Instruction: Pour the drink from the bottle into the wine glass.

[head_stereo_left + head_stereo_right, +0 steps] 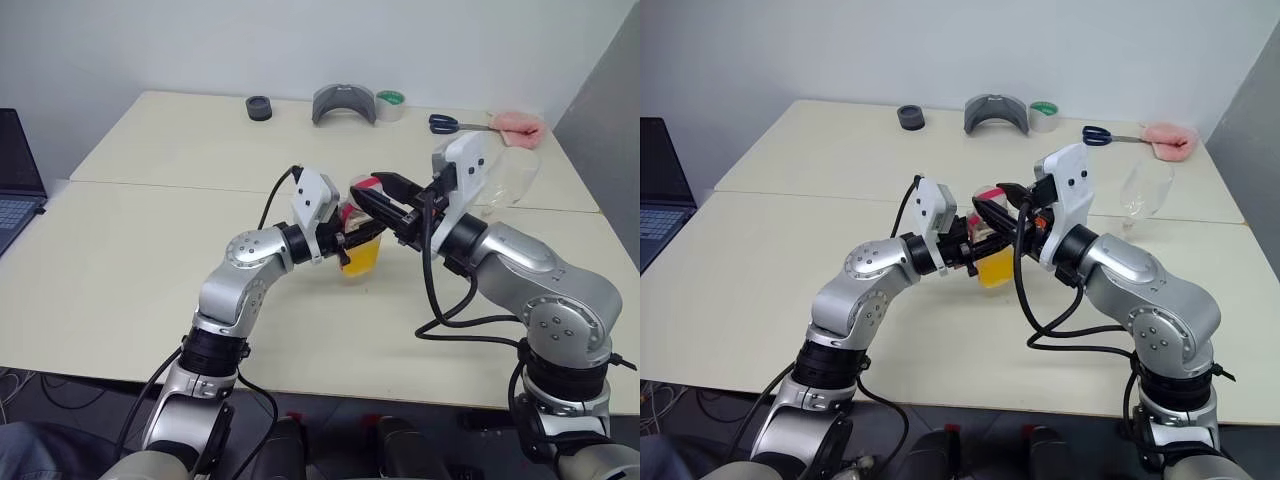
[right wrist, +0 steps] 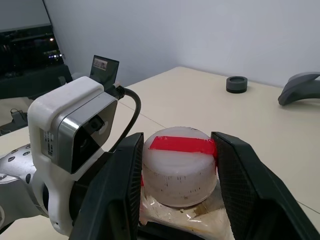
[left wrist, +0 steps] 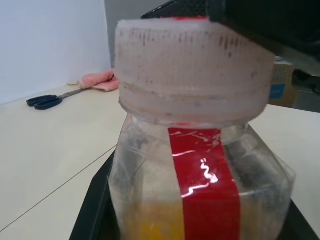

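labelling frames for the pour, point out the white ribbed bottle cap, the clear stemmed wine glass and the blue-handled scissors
white ribbed bottle cap (image 2: 180,172), right wrist view, on its side wall
clear stemmed wine glass (image 1: 1143,187), right eye view, on its bowl
blue-handled scissors (image 3: 44,101), left wrist view, on the handles

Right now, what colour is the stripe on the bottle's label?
Red, running vertically down the clear bottle; the left wrist view shows it best.

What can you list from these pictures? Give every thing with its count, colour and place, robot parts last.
bottle: one, clear, red stripe, held above table centre
cap: one, white and red, on bottle
drink: orange-yellow, in bottle
wine glass: one, clear, table right
scissors: one, blue, far edge
cloth: one, pink, far right
tape roll: one, far edge
laptop: one, dark, left
left gripper: shut on bottle
right gripper: astride cap
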### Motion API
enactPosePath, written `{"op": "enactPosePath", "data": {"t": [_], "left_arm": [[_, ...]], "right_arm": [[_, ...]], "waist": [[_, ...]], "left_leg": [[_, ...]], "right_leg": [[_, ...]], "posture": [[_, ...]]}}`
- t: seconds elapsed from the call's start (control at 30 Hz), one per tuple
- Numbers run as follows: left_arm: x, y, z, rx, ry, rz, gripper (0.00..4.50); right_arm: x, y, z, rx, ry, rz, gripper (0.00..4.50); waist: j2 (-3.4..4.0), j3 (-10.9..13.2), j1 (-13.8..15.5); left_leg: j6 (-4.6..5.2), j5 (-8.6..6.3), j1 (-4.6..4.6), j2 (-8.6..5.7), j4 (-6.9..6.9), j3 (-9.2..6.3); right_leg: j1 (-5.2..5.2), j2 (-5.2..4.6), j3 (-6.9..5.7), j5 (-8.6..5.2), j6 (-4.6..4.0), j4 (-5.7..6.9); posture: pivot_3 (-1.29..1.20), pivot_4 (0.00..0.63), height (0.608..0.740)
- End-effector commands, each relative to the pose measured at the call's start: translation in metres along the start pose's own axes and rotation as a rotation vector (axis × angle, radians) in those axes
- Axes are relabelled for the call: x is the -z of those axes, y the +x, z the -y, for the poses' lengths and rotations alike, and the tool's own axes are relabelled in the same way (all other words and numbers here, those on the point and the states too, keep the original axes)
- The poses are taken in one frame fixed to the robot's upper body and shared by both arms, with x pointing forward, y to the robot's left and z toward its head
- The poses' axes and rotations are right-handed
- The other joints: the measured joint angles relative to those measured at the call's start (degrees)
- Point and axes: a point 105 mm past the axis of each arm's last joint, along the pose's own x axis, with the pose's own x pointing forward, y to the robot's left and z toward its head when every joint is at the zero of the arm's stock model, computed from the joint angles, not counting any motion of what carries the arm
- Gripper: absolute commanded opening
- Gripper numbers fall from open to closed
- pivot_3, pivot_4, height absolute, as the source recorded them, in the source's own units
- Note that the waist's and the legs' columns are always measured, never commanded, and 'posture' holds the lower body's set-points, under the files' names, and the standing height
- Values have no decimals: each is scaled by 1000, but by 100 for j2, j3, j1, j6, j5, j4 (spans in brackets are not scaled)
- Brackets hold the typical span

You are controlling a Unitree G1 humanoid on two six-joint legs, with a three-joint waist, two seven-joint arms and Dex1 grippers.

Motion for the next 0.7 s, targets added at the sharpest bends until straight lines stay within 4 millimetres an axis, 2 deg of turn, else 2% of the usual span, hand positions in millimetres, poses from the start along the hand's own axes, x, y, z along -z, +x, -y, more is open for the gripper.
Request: {"op": "enactPosePath", "data": {"t": [0.03, 0.13, 0.23, 0.33, 0.4, 0.63, 0.67, 0.7], "left_arm": [[-26, -5, 32, 167, 6, 75, 1744], [-33, -27, 61, 386, -13, 21, 1744], [-46, -45, 76, 543, -30, -18, 1744], [-63, -50, 81, 620, -51, -11, 1744], [-66, -49, 78, 619, -53, -17, 1744], [-58, -48, 62, 509, -37, -35, 1744], [-54, -47, 59, 480, -11, -46, 1744], [-51, -46, 55, 445, 1, -52, 1744]], "right_arm": [[-18, -7, 1, -86, -29, 58, 1791], [-24, -18, -9, -342, -5, 26, 1791], [-26, -27, -19, -568, 55, -39, 1791], [-31, -24, -25, -701, 110, -82, 1791], [-35, -21, -29, -743, 100, -87, 1791], [-37, -30, -15, -679, 65, -93, 4192], [-38, -33, -13, -659, 62, -93, 4457], [-39, -35, -10, -624, 60, -85, 4457]], "waist": [[0, 0, -2], [3, 3, -36], [5, 5, -55], [6, 7, -77], [6, 7, -84], [5, 7, -72], [5, 7, -69], [5, 7, -64]], "left_leg": [[0, 0, 0, 0, 0, 0], [0, 0, 1, 2, -5, 1], [0, 0, 6, 3, -6, -2], [0, 0, 6, 2, -5, -2], [1, 0, 6, 2, -3, -4], [1, 0, -1, 1, -5, -4], [1, 0, -1, 2, -5, -5], [1, 0, -1, 1, -5, -4]], "right_leg": [[0, 0, 0, 0, 0, 0], [0, 0, -1, 0, 0, -2], [6, 1, -6, 0, 0, -4], [6, 1, -7, -1, -1, -3], [6, 1, -8, -1, 0, -3], [3, -1, -9, -1, 0, -12], [3, -2, -9, -1, -1, -14], [3, -2, -8, -1, 0, -15]], "posture": [[0, 150, 740], [0, 150, 740], [0, 150, 740], [0, 150, 740], [0, 150, 740], [0, 150, 740], [0, 150, 740], [0, 150, 740]]}}
